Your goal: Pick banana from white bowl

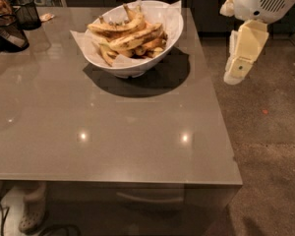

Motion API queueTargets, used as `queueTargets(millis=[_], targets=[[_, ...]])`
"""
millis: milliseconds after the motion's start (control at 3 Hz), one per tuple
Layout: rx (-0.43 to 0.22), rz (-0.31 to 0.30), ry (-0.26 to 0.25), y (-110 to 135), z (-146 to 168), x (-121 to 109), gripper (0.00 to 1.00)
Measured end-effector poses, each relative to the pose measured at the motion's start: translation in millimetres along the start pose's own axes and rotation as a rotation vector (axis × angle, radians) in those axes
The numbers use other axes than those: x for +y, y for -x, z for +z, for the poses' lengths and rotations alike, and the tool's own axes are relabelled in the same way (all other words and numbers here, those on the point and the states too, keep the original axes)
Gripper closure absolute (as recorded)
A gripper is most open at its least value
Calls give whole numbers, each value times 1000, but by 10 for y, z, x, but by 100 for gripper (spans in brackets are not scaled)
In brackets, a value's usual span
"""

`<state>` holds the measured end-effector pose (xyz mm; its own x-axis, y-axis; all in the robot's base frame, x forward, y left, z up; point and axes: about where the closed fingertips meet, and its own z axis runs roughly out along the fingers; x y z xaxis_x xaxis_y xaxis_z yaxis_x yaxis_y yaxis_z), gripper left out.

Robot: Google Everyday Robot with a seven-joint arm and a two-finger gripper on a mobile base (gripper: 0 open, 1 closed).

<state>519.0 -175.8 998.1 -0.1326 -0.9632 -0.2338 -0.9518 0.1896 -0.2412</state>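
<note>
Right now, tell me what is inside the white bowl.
The white bowl holds crinkled paper and piled bananas, the long banana on top. Lower fruit and the bowl's bottom are covered. The gripper hangs beside the table, over the floor.

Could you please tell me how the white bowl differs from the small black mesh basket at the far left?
The white bowl is wide, solid and paper-lined; the black mesh basket is narrower, dark and see-through. The bowl is heaped with bananas; the basket's contents cannot be seen. Both stand upright on the grey table. The end effector hangs off to the right, beyond the table's edge.
</note>
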Motion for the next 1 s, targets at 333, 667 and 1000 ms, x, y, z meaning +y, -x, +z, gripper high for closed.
queueTargets(millis=[333, 667, 1000], targets=[[-12, -4, -19, 51, -11, -43, 0], [-11, -43, -54, 164, -30, -142, 0], [3, -102, -63, 380, 8, -316, 0]])
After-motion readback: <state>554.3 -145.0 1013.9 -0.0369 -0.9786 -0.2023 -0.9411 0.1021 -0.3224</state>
